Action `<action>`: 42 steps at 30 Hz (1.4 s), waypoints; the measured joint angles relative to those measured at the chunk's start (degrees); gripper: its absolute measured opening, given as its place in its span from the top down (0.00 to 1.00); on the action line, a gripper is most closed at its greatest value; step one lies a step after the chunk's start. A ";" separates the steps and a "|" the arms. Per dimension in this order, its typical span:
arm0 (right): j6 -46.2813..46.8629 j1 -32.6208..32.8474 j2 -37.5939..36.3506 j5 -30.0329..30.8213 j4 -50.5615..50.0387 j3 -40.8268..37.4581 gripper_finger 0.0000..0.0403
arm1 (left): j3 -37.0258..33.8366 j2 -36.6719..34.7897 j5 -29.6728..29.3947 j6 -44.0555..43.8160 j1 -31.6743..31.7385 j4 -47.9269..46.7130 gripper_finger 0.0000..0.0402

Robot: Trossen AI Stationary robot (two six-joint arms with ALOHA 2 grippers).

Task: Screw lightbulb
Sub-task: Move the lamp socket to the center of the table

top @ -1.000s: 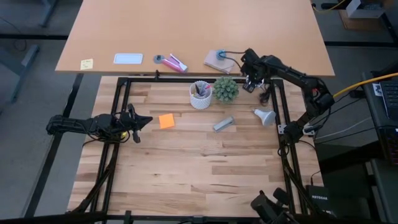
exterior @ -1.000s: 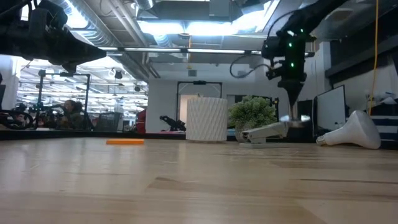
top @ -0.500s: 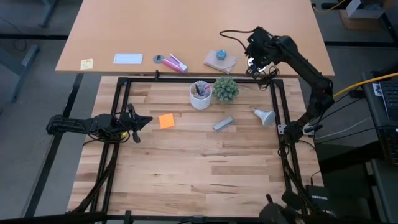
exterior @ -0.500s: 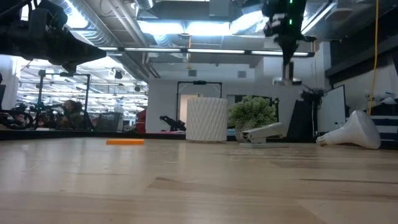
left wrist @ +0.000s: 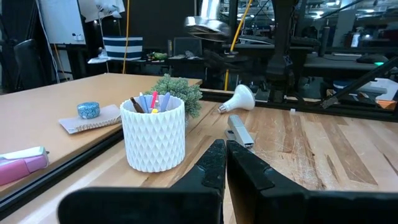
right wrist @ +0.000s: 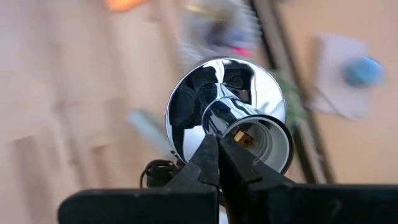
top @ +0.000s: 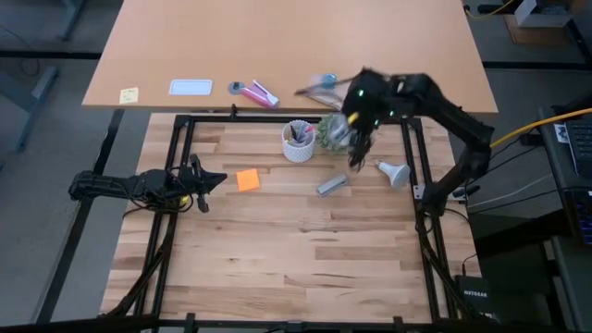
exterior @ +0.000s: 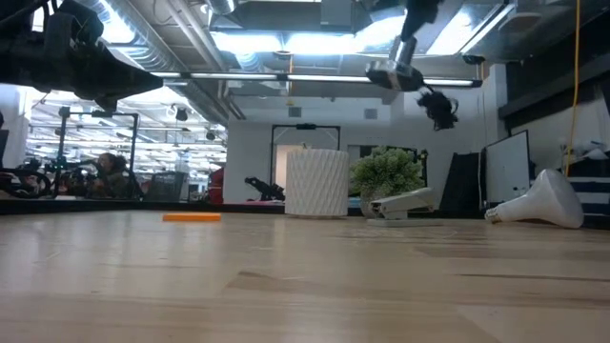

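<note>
**Right gripper carries the socket above the table; bulb lies untouched**

The right gripper [top: 354, 129] is up in the air over the far right part of the table [top: 277, 250], above the plant [top: 331, 132] and the white cup [top: 298, 141]. Its fingers [right wrist: 208, 163] are pressed together on the rim of the shiny metal socket [right wrist: 227, 115], which shows its open threaded mouth in the right wrist view. In the low view the socket [exterior: 393, 74] hangs high over the tabletop, tilted, with its black cord [exterior: 439, 107] trailing beside it.

The lightbulb [top: 394, 172] lies on its side on the table near the right edge of the frame, well apart from both grippers. In the low view the lightbulb [exterior: 540, 202] rests with its dome toward the right and its base toward the left. The grey bar [top: 332, 184] lies between the bulb and the orange note [top: 248, 179], just in front of the plant.

The left gripper [top: 205, 178] waits at the left side of the table, held level, its fingers [left wrist: 214, 163] closed with nothing between them. The left wrist view looks across at the cup [left wrist: 153, 135], the plant [left wrist: 178, 93], the bar [left wrist: 240, 131] and the bulb [left wrist: 237, 98].
</note>
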 joint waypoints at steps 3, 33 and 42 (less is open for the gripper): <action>1.30 5.98 0.04 -0.77 2.27 -1.82 1.00 | 0.00 0.00 -0.01 0.00 0.00 0.00 0.99; 2.59 20.26 0.11 -8.87 42.61 -43.16 1.00 | -0.02 0.00 0.00 -0.61 0.00 0.00 0.99; 2.11 18.74 0.11 -8.61 49.47 -49.73 1.00 | -0.02 0.01 0.00 -0.63 0.00 0.00 0.99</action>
